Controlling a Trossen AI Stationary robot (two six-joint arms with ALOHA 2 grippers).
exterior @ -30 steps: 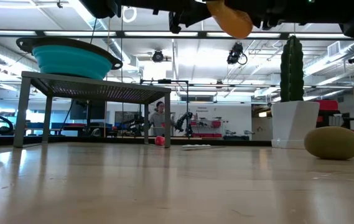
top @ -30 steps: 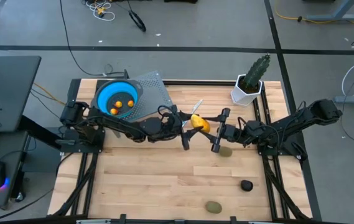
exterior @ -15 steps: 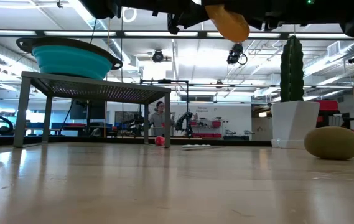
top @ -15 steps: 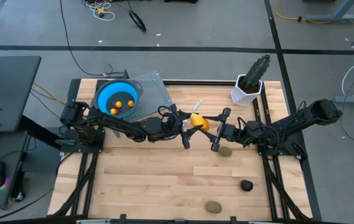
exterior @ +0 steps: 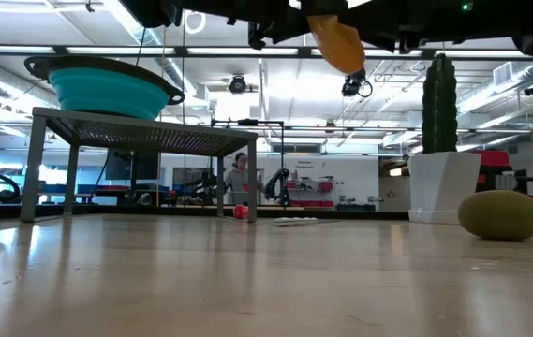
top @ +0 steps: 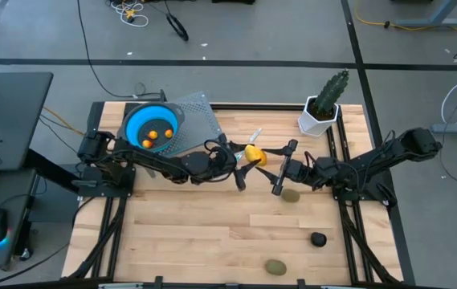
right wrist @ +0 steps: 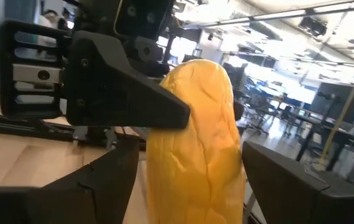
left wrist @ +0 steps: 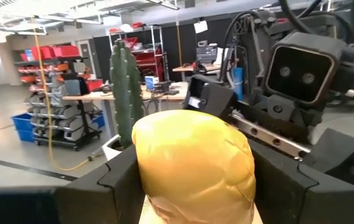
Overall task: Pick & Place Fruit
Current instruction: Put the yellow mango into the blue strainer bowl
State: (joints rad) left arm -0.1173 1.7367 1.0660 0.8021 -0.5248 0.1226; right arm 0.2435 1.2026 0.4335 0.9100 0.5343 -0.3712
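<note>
Above wooden table (top: pixel 212 233), left pincer (top: pixel 242 163) clenched on yellow-orange oval (top: pixel 253 154); right pincer (top: pixel 284 168) spread.

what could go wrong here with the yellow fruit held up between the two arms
The left hand grips the yellow fruit high above the table, with the right hand open close beside it. If the left lets go before the right closes, the fruit may drop and roll. The two hands are very close and could bump. The blue bowl sits on a raised stand, so a low carry might clip its rim.
</note>
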